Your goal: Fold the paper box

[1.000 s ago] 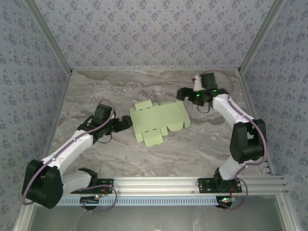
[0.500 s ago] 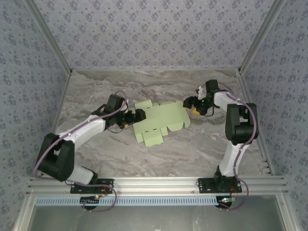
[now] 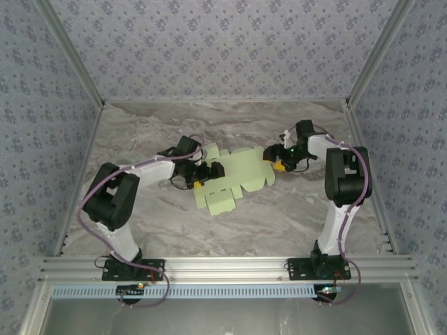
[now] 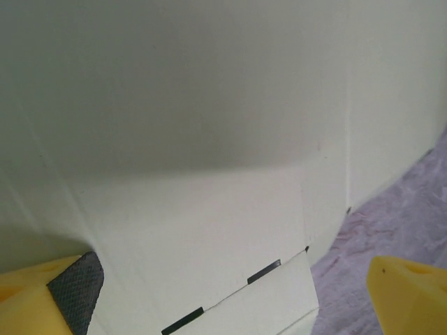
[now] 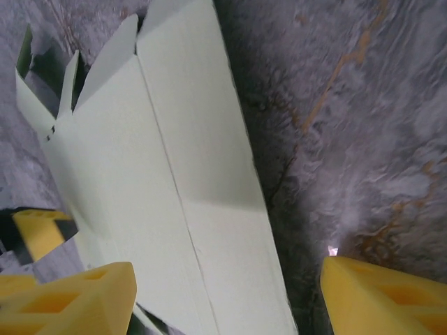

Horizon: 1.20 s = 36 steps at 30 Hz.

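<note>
Pale-green card, the box (image 3: 234,178) lies in the middle of the table (image 3: 300,209) as a flat sheet with no side stood up, so I judge all the folding is left. The left gripper (image 3: 209,173) is spread wide at its left edge. The right gripper (image 3: 274,159) straddles the right edge, fingers apart, grasping nothing. Patterned walls stand well back; nothing blocks either arm.

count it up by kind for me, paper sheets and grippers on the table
paper box, flat pale green sheet: 1
grippers, left gripper and right gripper: 2
total: 3
</note>
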### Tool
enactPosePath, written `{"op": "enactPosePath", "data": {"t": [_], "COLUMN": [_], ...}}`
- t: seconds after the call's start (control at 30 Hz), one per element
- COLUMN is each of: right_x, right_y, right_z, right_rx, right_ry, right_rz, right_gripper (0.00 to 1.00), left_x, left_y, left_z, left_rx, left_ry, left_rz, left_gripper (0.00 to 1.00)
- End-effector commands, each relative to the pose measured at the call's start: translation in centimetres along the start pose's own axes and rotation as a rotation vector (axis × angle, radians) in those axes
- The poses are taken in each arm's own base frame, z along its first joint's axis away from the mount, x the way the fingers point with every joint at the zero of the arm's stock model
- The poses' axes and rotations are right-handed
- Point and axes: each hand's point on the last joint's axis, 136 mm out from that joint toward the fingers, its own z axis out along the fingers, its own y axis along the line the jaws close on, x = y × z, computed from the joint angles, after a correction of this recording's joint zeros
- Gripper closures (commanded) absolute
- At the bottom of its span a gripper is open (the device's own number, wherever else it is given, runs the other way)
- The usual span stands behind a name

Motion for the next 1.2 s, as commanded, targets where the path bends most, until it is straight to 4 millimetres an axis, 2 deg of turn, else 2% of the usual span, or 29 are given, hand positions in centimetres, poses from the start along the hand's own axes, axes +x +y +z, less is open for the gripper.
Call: {"op": "enactPosePath", "data": {"t": [0.0, 0.07, 0.13, 0.23, 0.37, 0.47, 0.5, 0.63, 0.73, 0.8, 0.97, 1.17], "right_x": [1.7, 1.7, 2.7, 3.2, 3.4, 3.7, 3.8, 3.8, 3.8, 3.8, 3.2, 2.9], "right_y": [0.9, 1.7, 2.2, 3.5, 5.0, 5.4, 5.5, 5.9, 6.1, 6.0, 5.8, 6.8], "right_z": [0.9, 0.8, 1.2, 1.4, 1.2, 1.3, 1.3, 1.0, 0.7, 0.5, -0.5, -1.2], "right_rx": [-0.089, -0.139, -0.197, -0.234, -0.256, -0.255, -0.250, -0.248, -0.250, -0.248, -0.259, -0.301], "right_ry": [0.056, 0.048, 0.074, 0.088, 0.097, 0.110, 0.114, 0.104, 0.099, 0.095, 0.067, 0.051], "right_rz": [0.009, 0.003, 0.025, 0.007, -0.030, -0.050, -0.054, -0.081, -0.089, -0.091, -0.082, -0.099], "right_gripper": [0.27, 0.27, 0.27, 0.28, 0.43, 0.60, 0.61, 0.58, 0.46, 0.43, 0.41, 0.41], "left_x": [0.3, 0.4, 0.6, 0.7, 0.8, 0.7, 0.6, 0.0, 0.0, 0.1, 0.4, 0.6], "left_y": [1.3, 1.9, 2.4, 2.8, 2.7, 2.4, 2.2, 2.3, 2.6, 2.8, 3.1, 3.4], "left_z": [0.4, 0.6, 0.8, 1.0, 1.0, 0.4, 0.2, -1.0, -1.2, -1.0, -1.0, -0.7], "left_rx": [-0.060, -0.082, -0.098, -0.109, -0.106, -0.104, -0.107, -0.151, -0.168, -0.171, -0.180, -0.188], "left_ry": [0.013, 0.017, 0.019, 0.023, 0.031, 0.018, 0.013, -0.011, -0.017, -0.011, -0.002, 0.012], "left_rz": [0.004, 0.002, -0.002, -0.007, -0.012, -0.001, 0.007, 0.036, 0.044, 0.039, 0.041, 0.036], "left_gripper": [0.01, 0.01, 0.01, 0.01, 0.01, 0.01, 0.01, 0.01, 0.01, 0.01, 0.01, 0.01]}}
